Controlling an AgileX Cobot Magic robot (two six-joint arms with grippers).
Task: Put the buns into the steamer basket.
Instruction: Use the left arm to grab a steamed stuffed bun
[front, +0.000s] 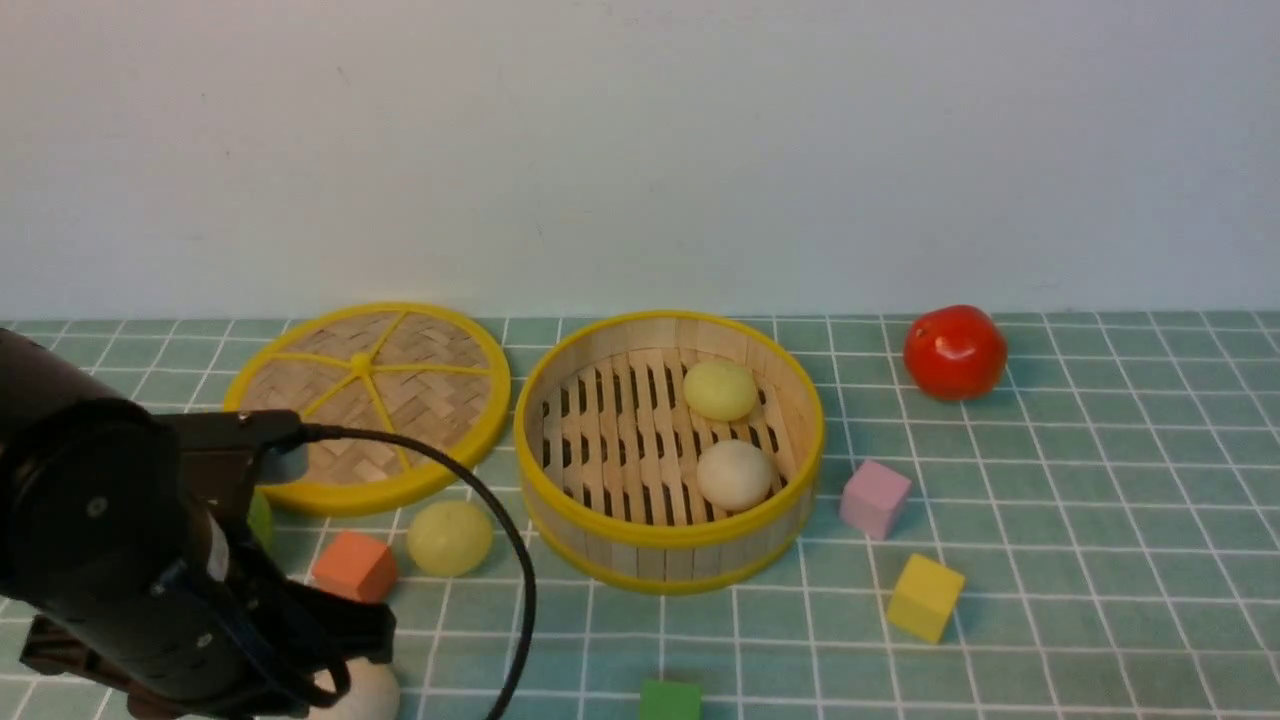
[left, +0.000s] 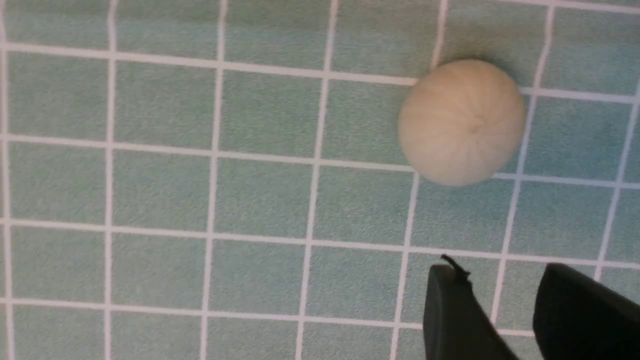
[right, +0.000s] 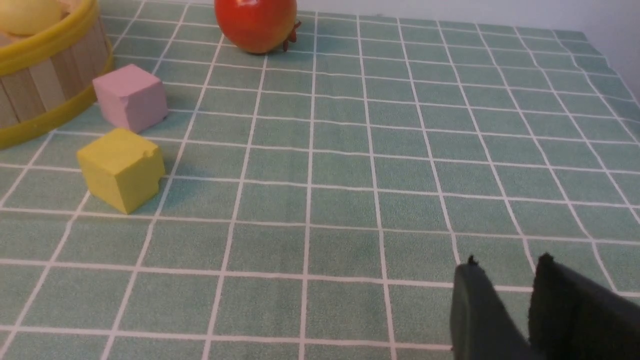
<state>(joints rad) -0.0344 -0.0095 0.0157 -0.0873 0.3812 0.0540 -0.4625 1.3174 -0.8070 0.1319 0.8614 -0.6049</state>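
The steamer basket (front: 668, 545) stands mid-table, and its wall (right: 45, 85) also shows in the right wrist view. Two buns lie inside it, one yellow-green (front: 720, 390) and one off-white (front: 735, 474). Another yellow-green bun (front: 449, 538) rests on the cloth left of the basket. An off-white bun (front: 365, 692) lies at the front left, partly hidden by my left arm. In the left wrist view this bun (left: 462, 122) lies a short way beyond my left gripper (left: 500, 272), which is open and empty. My right gripper (right: 505, 265) hovers over bare cloth, narrowly open and holding nothing.
The woven lid (front: 367, 405) lies left of the basket. A red fruit (front: 955, 352) sits at the back right. Cubes are scattered about: pink (front: 874, 497), yellow (front: 925, 597), orange (front: 354, 566), green (front: 670, 700). A sliver of a green thing (front: 260, 517) shows behind my left arm.
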